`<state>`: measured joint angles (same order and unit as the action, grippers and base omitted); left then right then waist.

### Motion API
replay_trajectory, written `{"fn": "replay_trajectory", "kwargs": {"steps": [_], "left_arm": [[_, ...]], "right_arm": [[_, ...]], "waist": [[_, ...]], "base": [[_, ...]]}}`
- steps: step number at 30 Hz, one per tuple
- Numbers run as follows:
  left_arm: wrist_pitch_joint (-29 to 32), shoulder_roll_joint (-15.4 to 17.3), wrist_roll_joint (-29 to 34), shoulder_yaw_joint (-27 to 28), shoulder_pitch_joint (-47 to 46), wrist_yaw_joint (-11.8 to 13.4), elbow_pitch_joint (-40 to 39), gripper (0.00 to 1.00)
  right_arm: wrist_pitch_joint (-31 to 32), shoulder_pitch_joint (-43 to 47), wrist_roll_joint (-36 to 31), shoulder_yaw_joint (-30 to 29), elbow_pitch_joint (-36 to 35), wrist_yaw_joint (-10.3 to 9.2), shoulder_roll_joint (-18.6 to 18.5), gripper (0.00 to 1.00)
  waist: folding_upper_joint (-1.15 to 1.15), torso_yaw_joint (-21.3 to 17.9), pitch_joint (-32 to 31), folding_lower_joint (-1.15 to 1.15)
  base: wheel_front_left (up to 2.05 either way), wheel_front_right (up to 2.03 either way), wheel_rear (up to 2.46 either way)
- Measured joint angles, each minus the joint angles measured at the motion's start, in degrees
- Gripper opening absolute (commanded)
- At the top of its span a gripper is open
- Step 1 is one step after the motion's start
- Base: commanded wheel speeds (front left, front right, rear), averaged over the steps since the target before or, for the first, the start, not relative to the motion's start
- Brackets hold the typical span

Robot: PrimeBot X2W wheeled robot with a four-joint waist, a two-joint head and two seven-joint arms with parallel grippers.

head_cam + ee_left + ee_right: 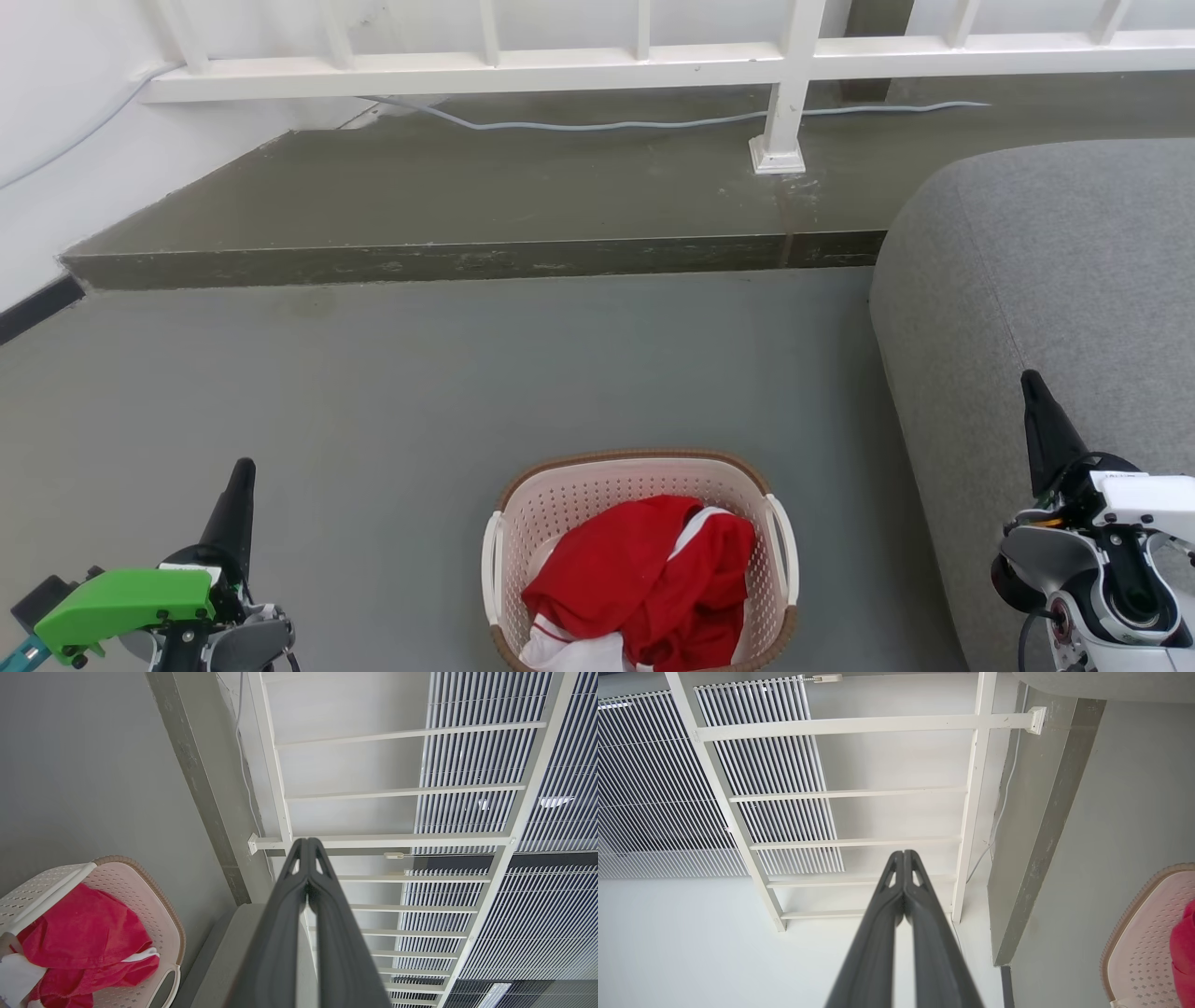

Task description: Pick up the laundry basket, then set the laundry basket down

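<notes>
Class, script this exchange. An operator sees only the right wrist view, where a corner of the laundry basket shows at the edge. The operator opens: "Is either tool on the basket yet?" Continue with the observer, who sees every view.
Observer: No. In the head view the laundry basket stands on the floor between the left tool and the right tool, apart from both.
Operator: Where would I grip it?
Observer: It has a white handle on each side, both free.
Operator: Is the left tool open?
Observer: No, its fingers are shut in the left wrist view.

We look at a home's living space: a grey sofa (1046, 280), a basket (560, 504) of clothes (644, 579), a white railing (794, 84), window blinds (486, 700).
</notes>
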<state>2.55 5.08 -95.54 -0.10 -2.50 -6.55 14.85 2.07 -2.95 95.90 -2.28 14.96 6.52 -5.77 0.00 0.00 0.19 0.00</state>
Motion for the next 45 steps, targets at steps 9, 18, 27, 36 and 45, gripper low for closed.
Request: {"fn": "replay_trajectory", "kwargs": {"steps": [9,18,27,36,45], "left_arm": [[0.01,-0.01,0.0,0.03,-0.01,-0.09,0.38,0.0],[0.2,-0.03,0.0,0.05,-0.02,-0.33,0.73,0.0],[0.25,-0.05,0.0,0.09,-0.04,-0.33,0.87,0.0],[0.26,-0.1,0.0,0.12,-0.06,-0.34,0.97,0.0],[0.42,-0.12,0.0,0.15,-0.08,-0.34,1.01,0.0]], "right_arm": [[0.0,-0.02,0.0,-0.1,0.26,0.01,0.03,0.0],[0.0,-0.04,-0.01,-0.18,0.38,0.01,0.13,0.0],[0.0,-0.07,-0.01,-0.25,0.55,0.02,0.16,0.0],[0.01,-0.09,-0.01,-0.35,0.63,0.02,0.18,0.0],[0.01,-0.11,-0.01,-0.41,0.79,0.02,0.2,0.0]], "waist": [[0.0,0.0,-0.01,0.0],[0.0,0.0,-0.02,0.0],[0.0,0.0,-0.03,0.0],[0.0,0.0,-0.03,0.0],[0.0,0.0,-0.04,0.0]], "base": [[0.0,0.0,0.0],[0.0,0.0,0.0],[0.0,0.0,0.0],[0.0,0.0,0.0],[0.0,0.0,0.0]]}}
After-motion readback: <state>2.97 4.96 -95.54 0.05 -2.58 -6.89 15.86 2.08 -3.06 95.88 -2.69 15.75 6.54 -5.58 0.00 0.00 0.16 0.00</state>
